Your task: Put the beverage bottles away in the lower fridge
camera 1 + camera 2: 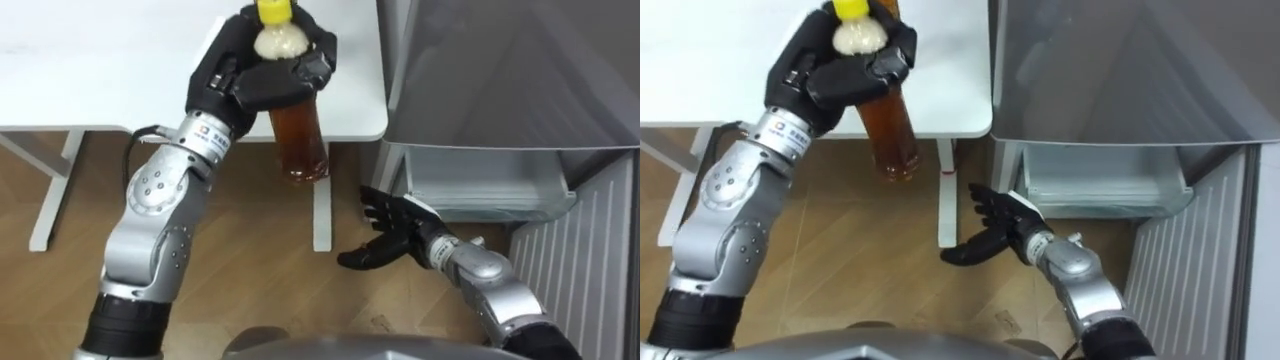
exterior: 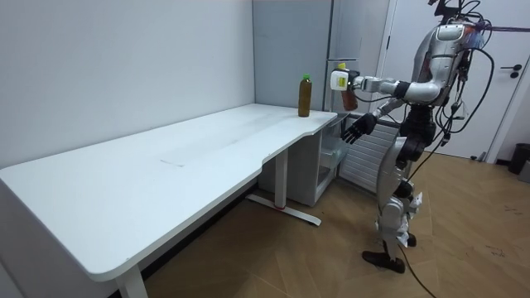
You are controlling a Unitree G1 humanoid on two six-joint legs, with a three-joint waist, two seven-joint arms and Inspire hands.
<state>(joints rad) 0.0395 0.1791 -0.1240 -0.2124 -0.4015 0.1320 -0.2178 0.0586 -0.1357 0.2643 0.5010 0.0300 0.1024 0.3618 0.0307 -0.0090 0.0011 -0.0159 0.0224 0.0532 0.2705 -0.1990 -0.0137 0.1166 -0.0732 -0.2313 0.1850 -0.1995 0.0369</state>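
Long white tabletop (image 2: 166,174) runs along a pale wall (image 2: 124,66) over a wood floor (image 1: 260,265). A grey fridge (image 1: 500,80) sits at the tabletop's far end. Robot stands at that end, upper right of the room view, by the fridge corner. The lower fridge compartment (image 1: 480,185) is open and pale inside, mid-right of the eye views, with a ribbed white panel (image 1: 585,260) just beside it at lower right. Count: two bottles, two hands, one tabletop. The held bottle (image 1: 302,140) has amber drink and a yellow cap. It is at upper centre of the eye views, roughly upright, off the tabletop's edge and above the floor. The left hand (image 1: 255,75) has its fingers curled round the bottle's neck and shoulder. The right hand (image 1: 392,235) is at lower centre, low in front of the open compartment, fingers spread and touching nothing. Room view adds the second bottle (image 2: 305,95), with dark drink and a greenish cap. It stands upright on the tabletop's far corner, near the held one but apart from it.
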